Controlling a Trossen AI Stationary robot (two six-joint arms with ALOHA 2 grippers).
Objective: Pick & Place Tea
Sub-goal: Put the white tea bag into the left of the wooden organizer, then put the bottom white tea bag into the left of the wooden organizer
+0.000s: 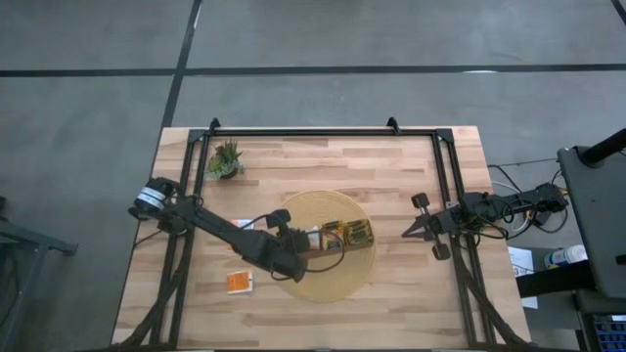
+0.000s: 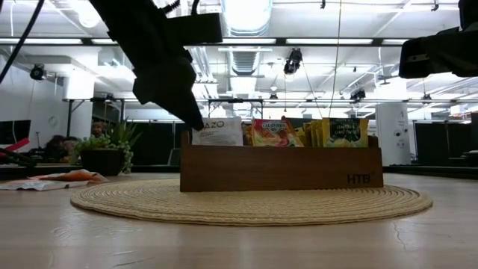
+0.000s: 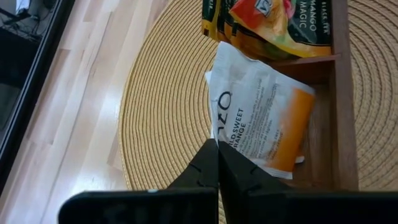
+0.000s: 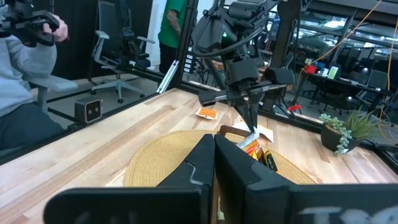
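A dark brown wooden tray [image 1: 344, 231] [image 2: 284, 168] stands on a round woven mat and holds yellow-green and orange-brown tea sachets [image 2: 343, 132] upright. My left gripper [image 1: 299, 248] [image 3: 217, 149] is at the tray's left end, shut on a white-and-orange sachet [image 3: 261, 121] [image 2: 220, 131] that stands in the end compartment. Another orange sachet [image 1: 239, 283] [image 2: 71, 178] lies flat on the table near the mat. My right gripper [image 1: 409, 233] [image 4: 214, 142] waits shut above the table's right side. My left gripper pinches the white-and-orange sachet by its upper edge [image 3: 222, 138], near a corner, only at the fingertips. The fingers slant down from the table's left. The sachet's lower part sits inside the tray's end compartment [image 3: 317, 155] and it leans against the sachets behind it.
The woven mat [image 1: 293, 210] [image 2: 246, 203] lies at the table's middle. A small green potted plant [image 1: 227, 159] [image 2: 108, 153] stands near the far left corner. A black frame rail [image 1: 323, 132] runs along the far edge. People sit and stand beyond the table in the right wrist view.
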